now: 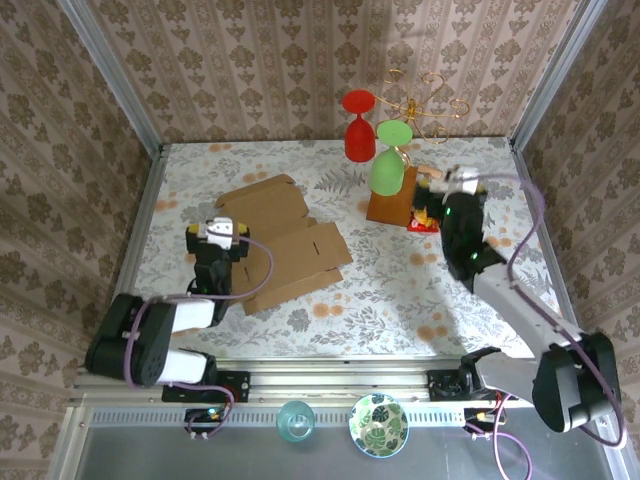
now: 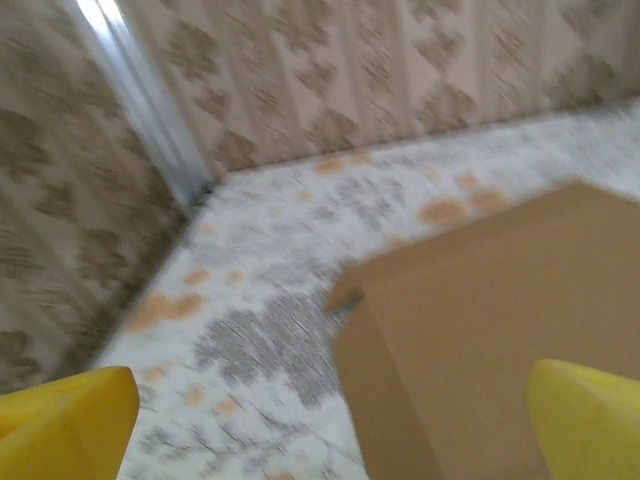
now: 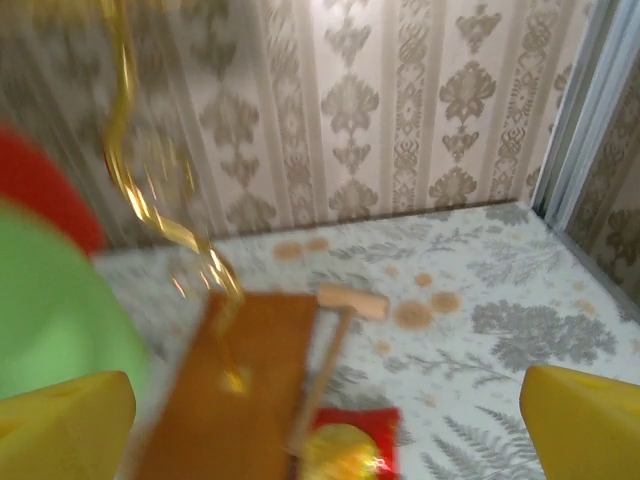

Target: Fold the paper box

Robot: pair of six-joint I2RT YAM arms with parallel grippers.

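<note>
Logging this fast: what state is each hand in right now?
Left hand: open, holding nothing, by the paper box.
Right hand: open, holding nothing, facing the wooden stand.

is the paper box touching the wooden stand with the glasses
Apart: the top view shows patterned table between the paper box and the wooden stand.

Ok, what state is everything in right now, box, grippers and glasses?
paper box: not yet folded, lying open, ungripped.
left gripper: open, empty, at the box's edge.
right gripper: open, empty, near the wooden stand.
red glass: upside down on the stand.
green glass: upside down on the stand.
</note>
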